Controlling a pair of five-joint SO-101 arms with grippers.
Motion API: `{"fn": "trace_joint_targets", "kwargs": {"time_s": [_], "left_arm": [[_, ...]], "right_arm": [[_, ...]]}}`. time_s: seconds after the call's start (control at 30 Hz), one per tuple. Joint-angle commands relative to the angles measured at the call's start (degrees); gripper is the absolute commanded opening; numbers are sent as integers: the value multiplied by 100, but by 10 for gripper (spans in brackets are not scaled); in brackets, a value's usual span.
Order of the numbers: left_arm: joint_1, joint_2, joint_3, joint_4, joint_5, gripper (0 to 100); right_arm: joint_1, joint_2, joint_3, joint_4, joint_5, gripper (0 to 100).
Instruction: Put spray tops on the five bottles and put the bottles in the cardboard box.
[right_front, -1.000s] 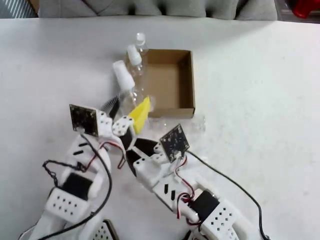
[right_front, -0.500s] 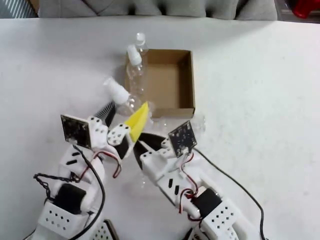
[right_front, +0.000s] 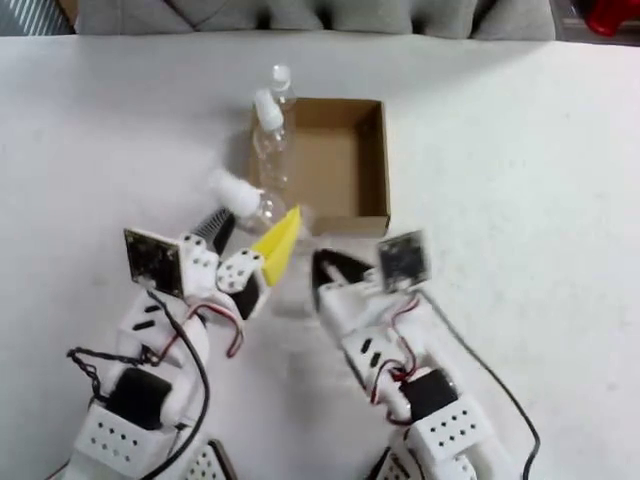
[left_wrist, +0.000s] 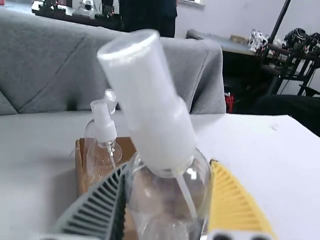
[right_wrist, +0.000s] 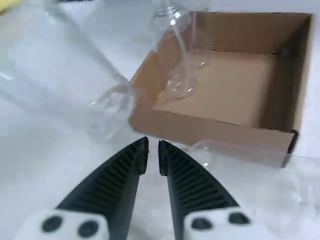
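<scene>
High view: white table (right_front: 520, 150), grey sofa (right_front: 300, 15) behind, cardboard box (right_front: 345, 165) mid-table. Left gripper (right_front: 258, 214) clamped on capped bottle (left_wrist: 170, 195); right gripper (right_wrist: 152, 145) fingers together.

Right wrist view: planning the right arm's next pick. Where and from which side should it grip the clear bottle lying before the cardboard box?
Probably across the round body of the clear bottle, from above: it lies on its side along the front wall of the cardboard box, which blocks a level approach. The right gripper is shut, so its jaws must open first.
</scene>
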Motion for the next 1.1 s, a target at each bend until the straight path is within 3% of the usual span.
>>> {"fn": "trace_joint_targets", "kwargs": {"time_s": [0.0,0.17,0.33,0.67,1.07], "left_arm": [[-224,-48,273,-1240,-79,23],[-224,-40,378,-1697,-730,23],[-251,330,-44,-1688,-844,23],[-910,3574,-2251,-1723,-800,23],[-884,5921,-2312,-3877,-791,23]], "right_arm": [[699,-75,-149,22,9,18],[998,-75,-149,31,9,18],[1262,-75,-149,40,18,18],[1279,-48,-105,66,18,18],[1288,-31,-97,66,18,18]]}}
